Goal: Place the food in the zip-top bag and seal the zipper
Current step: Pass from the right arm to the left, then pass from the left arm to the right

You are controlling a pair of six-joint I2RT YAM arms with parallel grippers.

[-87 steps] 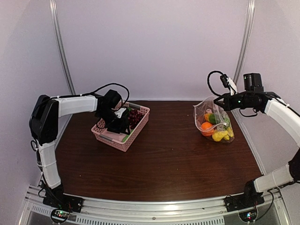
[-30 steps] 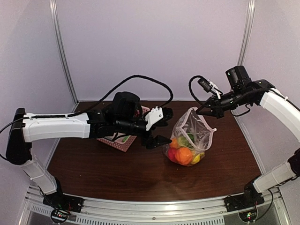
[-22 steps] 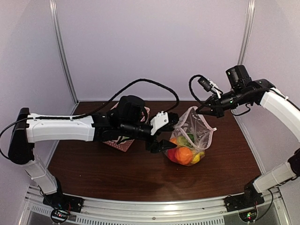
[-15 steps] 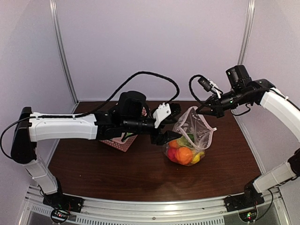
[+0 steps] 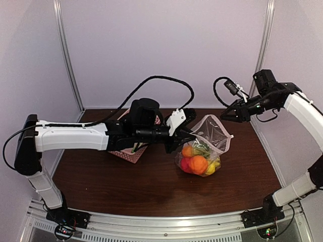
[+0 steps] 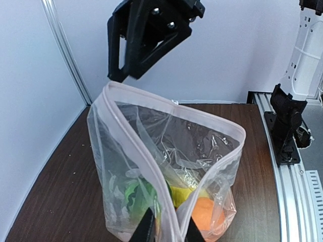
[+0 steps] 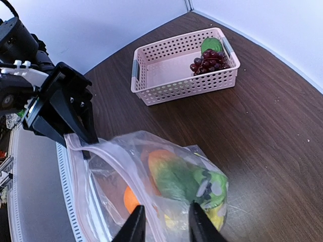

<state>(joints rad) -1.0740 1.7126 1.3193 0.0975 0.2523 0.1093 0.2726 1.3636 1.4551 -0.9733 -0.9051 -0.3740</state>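
Standing on the table (image 5: 126, 186): zip-top bag (image 5: 211, 135), mouth agape, zipper (image 6: 151, 99) unsealed. Inside the bag: food (image 5: 198, 164) in orange, red, yellow and green. At the bag's rim: left gripper (image 5: 187, 134), clamped on the plastic. Just above the bag: right gripper (image 5: 227, 115), fingers apart, clear of the plastic. Well apart from the bag: pink basket (image 7: 176, 85) holding purple grapes (image 7: 208, 61).

Just beyond the claw (image 7: 164, 226) (fingers apart) sits the bag (image 7: 108, 169); farther off, a basket (image 7: 171, 75) holds grapes (image 7: 209, 61).
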